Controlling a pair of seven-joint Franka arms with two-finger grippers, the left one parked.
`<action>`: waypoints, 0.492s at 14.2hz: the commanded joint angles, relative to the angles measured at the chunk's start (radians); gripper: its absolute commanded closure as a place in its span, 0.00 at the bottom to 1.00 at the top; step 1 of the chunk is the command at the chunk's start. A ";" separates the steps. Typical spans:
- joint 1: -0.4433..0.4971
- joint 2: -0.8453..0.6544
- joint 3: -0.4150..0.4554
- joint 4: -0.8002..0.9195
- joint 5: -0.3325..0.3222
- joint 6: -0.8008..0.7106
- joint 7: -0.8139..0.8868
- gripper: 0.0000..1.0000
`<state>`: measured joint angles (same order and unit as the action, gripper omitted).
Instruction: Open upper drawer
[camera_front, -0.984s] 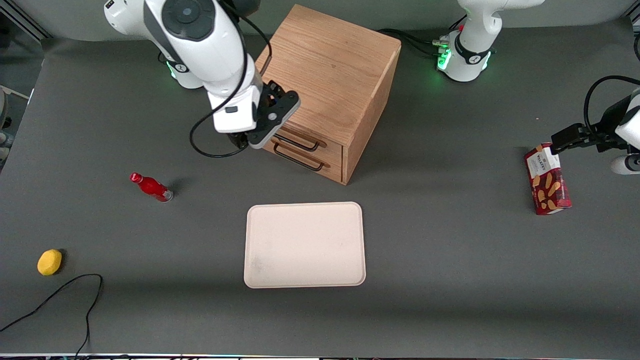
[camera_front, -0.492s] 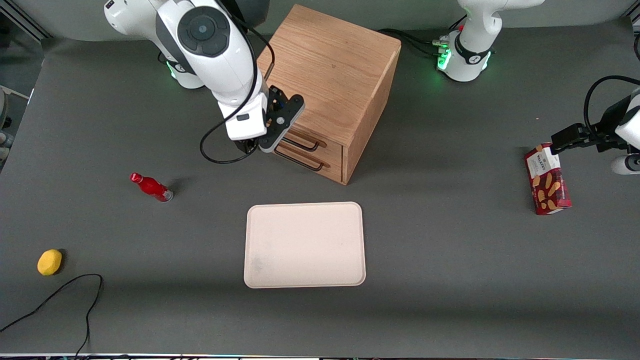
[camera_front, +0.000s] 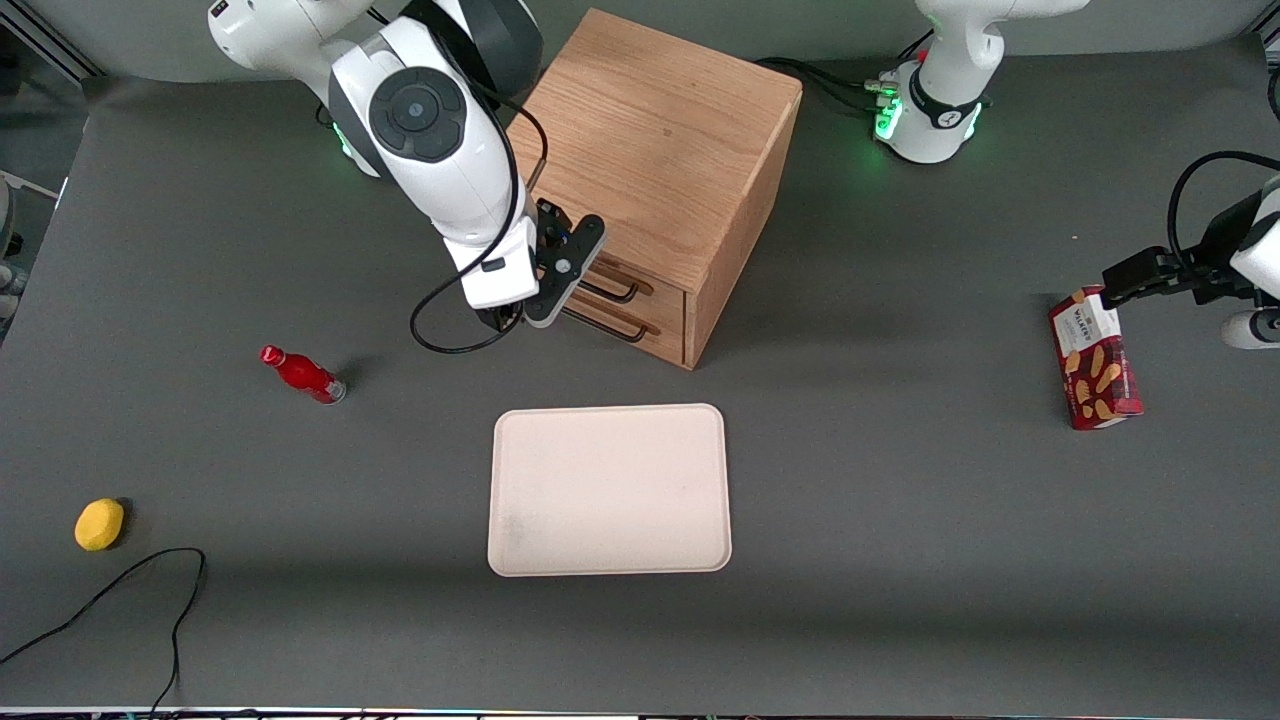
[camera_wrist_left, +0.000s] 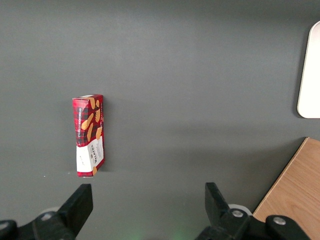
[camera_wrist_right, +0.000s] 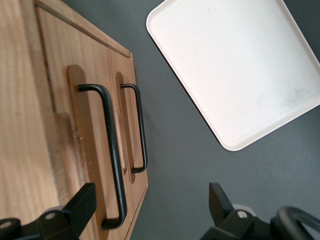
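The upper drawer (camera_wrist_right: 60, 125), at the top of the cabinet (camera_front: 660, 130) front on the bench (camera_front: 900, 500), is shut and looks stiff, so its thin hard handle (camera_wrist_right: 111, 150) is best gripped midway by the wide-open, empty gripper (camera_wrist_right: 150, 210) just in front.

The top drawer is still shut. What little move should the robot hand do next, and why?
Probably ease the gripper closer so one finger slips under the upper drawer's handle. The upper drawer looks shut, flush with the bottom drawer, and the open fingers sit in front of the cabinet, holding nothing.
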<state>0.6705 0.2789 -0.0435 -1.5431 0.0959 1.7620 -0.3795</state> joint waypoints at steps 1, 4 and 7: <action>0.001 -0.006 0.008 -0.055 0.011 0.060 -0.024 0.00; 0.001 -0.004 0.013 -0.066 0.061 0.068 -0.027 0.00; 0.003 -0.004 0.025 -0.087 0.061 0.089 -0.027 0.00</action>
<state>0.6725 0.2811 -0.0253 -1.6054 0.1353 1.8156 -0.3801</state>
